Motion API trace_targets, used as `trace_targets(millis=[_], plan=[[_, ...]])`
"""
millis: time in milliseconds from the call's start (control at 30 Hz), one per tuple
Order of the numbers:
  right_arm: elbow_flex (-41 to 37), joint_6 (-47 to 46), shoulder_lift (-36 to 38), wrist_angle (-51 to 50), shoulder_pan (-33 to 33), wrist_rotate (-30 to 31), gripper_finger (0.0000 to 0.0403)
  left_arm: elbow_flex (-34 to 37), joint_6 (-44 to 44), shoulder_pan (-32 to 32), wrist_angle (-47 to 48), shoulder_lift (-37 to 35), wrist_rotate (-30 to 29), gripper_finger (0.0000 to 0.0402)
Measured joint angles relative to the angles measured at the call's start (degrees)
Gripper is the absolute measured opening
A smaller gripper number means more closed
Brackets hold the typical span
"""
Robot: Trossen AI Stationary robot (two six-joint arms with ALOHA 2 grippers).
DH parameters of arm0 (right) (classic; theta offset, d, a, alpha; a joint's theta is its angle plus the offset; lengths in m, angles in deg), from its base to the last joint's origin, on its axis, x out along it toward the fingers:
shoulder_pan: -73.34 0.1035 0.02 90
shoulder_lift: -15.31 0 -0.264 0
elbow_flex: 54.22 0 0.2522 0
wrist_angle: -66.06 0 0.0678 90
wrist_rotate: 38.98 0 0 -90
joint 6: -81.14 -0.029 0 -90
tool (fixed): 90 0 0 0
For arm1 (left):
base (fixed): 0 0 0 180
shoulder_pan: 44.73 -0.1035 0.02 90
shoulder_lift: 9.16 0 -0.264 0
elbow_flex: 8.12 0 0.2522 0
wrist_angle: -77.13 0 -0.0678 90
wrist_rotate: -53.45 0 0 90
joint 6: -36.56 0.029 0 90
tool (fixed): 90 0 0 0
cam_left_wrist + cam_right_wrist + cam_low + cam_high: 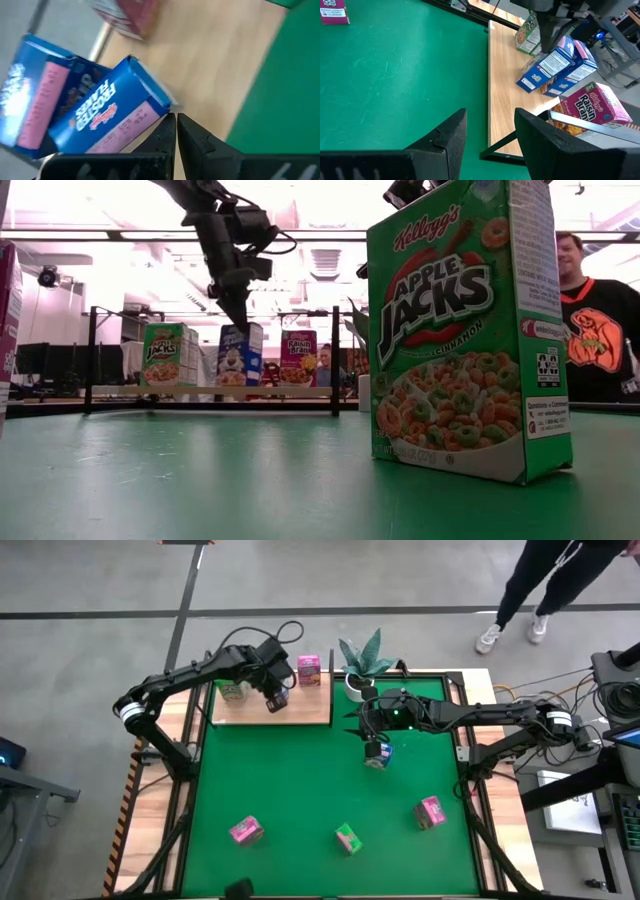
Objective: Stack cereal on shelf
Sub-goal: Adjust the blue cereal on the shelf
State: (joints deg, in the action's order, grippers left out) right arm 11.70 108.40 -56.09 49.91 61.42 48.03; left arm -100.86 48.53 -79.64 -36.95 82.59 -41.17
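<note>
The shelf [300,712] lies at the table's far left. A green carton [232,690], a pink carton [308,670] and two blue-and-white cartons [547,67] [576,65] rest on it. The blue ones are tilted and lean on each other. My left gripper [176,125] is shut and points down beside the top corner of the nearer blue carton [115,112]. My right gripper [491,112] hovers open over the felt to the right of the shelf, with nothing between its fingers. Right by it the high view shows a small blue-and-white thing [379,754], perhaps another carton. My left gripper's shut fingertips [170,122] come from above, slanting down, and stand right at the upper corner [166,104] of the tilted blue carton. Whether they touch it I cannot tell. The carton stays on the shelf board, leaning against the other blue carton.
Loose cartons lie on the green felt toward the near edge: a pink one [245,830], a green one [347,837] that fills the low view [465,330], and another pink one [430,812]. A potted plant [362,662] stands at the far edge. People stand beyond the table [540,590].
</note>
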Motion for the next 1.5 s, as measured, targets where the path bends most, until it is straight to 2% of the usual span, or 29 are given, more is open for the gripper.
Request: trace_targets(millis=[100,433,600,700,800,967,1333,1400,1500], plan=[[0.0,0.0,0.0,0.0,0.0,0.0,0.0155,0.0,-1.9,0.0,-1.7,0.0,-2.0,0.0],[0.0,0.0,0.0,-0.1,0.0,0.0,0.0155,0.0,-4.5,0.7,-2.3,-0.1,-1.9,0.0],[0.0,0.5,0.0,-0.2,0.0,0.0,0.0155,0.1,0.4,1.8,-6.2,-1.0,2.4,0.0],[0.0,0.5,0.0,-0.2,0.0,0.0,0.0155,0.1,3.4,1.9,-9.7,-1.4,2.5,0.0],[0.0,0.5,0.0,-0.2,0.0,0.0,0.0155,0.1,5.0,1.2,-8.4,-1.5,-0.5,0.0],[0.0,0.5,0.0,-0.2,0.0,0.0,0.0155,0.0,6.4,0.6,-0.5,-2.1,-6.9,0.0],[0.0,0.5,0.0,0.2,0.0,0.0,0.0155,0.1,6.5,0.7,2.0,-6.8,-7.6,0.0],[0.0,0.4,0.0,0.3,0.0,0.0,0.0155,0.1,7.0,0.7,2.5,-8.2,-8.7,0.0],[0.0,0.4,0.0,0.5,0.0,0.0,0.0155,0.0,8.3,0.1,3.6,-9.9,-13.9,0.0]])
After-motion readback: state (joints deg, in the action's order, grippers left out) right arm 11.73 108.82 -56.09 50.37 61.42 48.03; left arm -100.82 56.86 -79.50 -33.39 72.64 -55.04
